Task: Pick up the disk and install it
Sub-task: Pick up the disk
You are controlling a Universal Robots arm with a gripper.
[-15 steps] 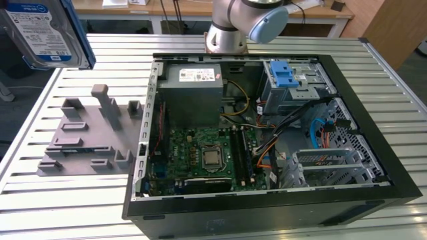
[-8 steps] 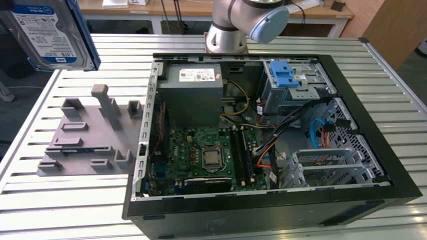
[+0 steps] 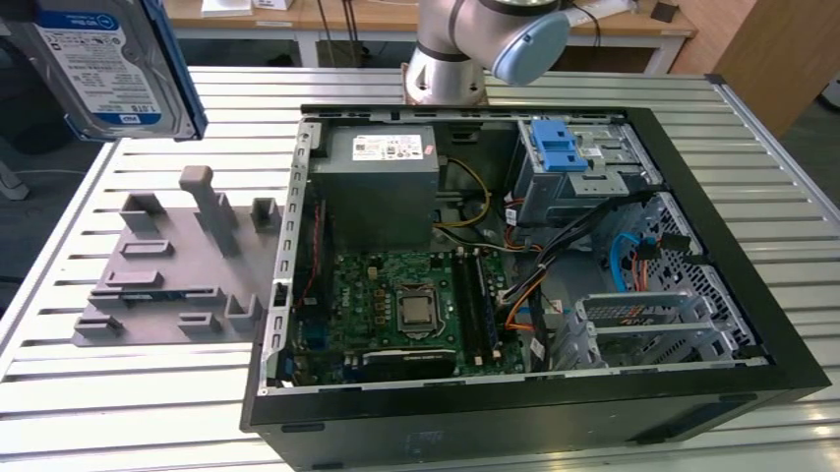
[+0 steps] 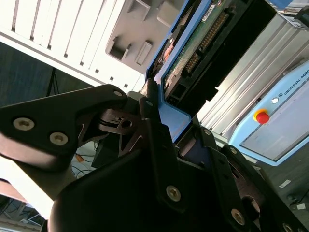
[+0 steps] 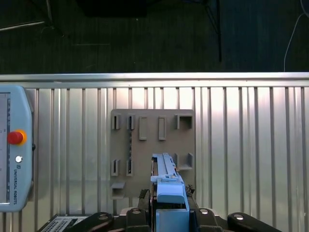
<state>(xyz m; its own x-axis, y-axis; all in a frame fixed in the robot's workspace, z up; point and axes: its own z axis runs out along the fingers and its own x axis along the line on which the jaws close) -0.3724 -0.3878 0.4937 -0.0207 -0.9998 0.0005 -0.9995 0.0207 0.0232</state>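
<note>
The disk (image 3: 112,64) hangs high above the slatted table at the exterior view's far left, a silver drive with a blue-and-white label in a blue plastic carrier. In both wrist views my gripper (image 4: 169,125) is shut on it. Its black fingers (image 4: 154,121) clamp the carrier's blue edge, and the drive's green circuit-board side (image 4: 193,53) faces the second wrist camera. In the first wrist view the disk (image 5: 166,181) stands edge-on between the fingers of the gripper (image 5: 169,212), directly above the grey fixture plate (image 5: 153,145).
An open black computer case (image 3: 525,423) lies on the table, holding a grey power supply (image 3: 381,182), a motherboard (image 3: 400,305) and a drive cage with a blue latch (image 3: 558,147). The grey slotted fixture (image 3: 171,265) sits beside it. A teach pendant (image 5: 14,150) rests on the table.
</note>
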